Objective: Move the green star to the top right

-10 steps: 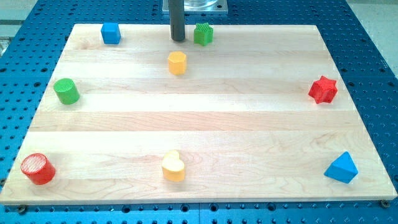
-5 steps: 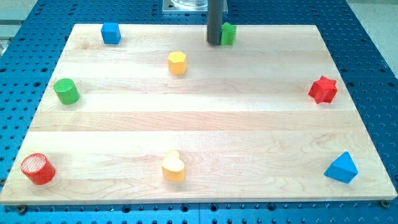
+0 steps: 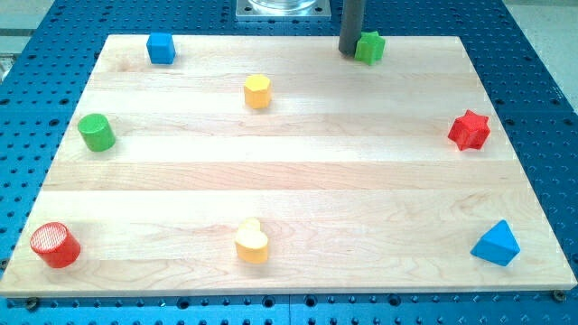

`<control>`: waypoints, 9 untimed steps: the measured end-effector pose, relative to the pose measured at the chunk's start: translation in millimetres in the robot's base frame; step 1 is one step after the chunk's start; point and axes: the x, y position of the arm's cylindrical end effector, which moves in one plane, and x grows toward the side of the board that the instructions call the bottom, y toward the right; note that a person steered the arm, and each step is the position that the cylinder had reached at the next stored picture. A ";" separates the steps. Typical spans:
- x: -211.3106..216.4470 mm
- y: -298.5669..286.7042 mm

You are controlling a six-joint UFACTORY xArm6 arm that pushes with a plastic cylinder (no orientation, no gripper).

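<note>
The green star [image 3: 369, 47] lies near the board's top edge, right of the middle. My tip [image 3: 349, 51] stands right against the star's left side, touching it. The dark rod rises from there out of the view's top. The wooden board [image 3: 289, 181] fills most of the view.
A blue cube [image 3: 161, 48] sits at the top left and a yellow hexagon [image 3: 257, 91] below the top middle. A green cylinder [image 3: 96, 133] is at the left, a red cylinder [image 3: 55, 245] at the bottom left, a yellow heart [image 3: 252, 241] at the bottom middle, a red star [image 3: 470, 130] at the right, a blue triangle [image 3: 496, 244] at the bottom right.
My tip has slid to the right along the top edge, pushing the green star to the right with it. The other blocks have not moved.
</note>
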 end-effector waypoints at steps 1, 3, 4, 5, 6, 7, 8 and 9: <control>37.0 35.9; 33.1 57.3; 18.1 28.6; -4.2 30.4; -5.2 48.6; -5.1 41.4; 0.2 35.5; 67.0 8.8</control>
